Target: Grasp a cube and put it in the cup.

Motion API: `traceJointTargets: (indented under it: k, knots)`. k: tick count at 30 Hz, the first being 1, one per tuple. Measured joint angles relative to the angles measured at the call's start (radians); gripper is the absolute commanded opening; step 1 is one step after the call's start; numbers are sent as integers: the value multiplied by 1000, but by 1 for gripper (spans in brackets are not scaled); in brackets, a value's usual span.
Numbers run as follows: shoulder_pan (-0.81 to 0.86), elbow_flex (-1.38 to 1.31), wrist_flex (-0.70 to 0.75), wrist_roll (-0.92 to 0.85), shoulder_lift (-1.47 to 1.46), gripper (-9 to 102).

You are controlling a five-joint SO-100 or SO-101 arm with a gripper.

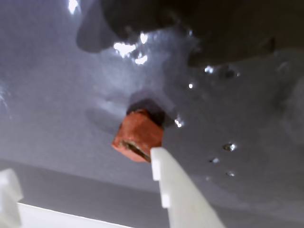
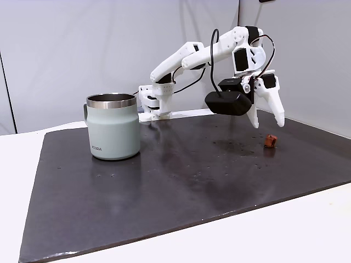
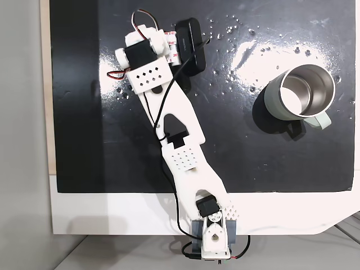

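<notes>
The tiny red-orange cube point(image 1: 138, 135) lies on the dark mat, seen close up in the wrist view between my white fingers point(image 1: 178, 190). In a fixed view the cube point(image 2: 270, 141) rests near the mat's right side, and my gripper point(image 2: 267, 124) hangs open just above it without touching. Nothing is held between the fingers. The pale grey-green cup point(image 2: 112, 129) with a steel rim stands upright far to the left on the mat. From above, the cup point(image 3: 271, 100) is at the right with its mouth showing bare steel inside, and the arm covers the cube.
A glossy dark mat point(image 2: 192, 181) covers a white table point(image 2: 307, 230). The arm's base point(image 2: 156, 101) sits at the mat's far edge. A black camera housing point(image 2: 229, 102) hangs beside the gripper. Small bright specks dot the mat near the cube.
</notes>
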Motion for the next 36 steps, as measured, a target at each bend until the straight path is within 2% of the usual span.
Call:
traceJointTargets:
  k: [24, 36]
  knots:
    - [-52, -117, 0, -32, -213, 30]
    - [-51, -146, -3, -55, -238, 23]
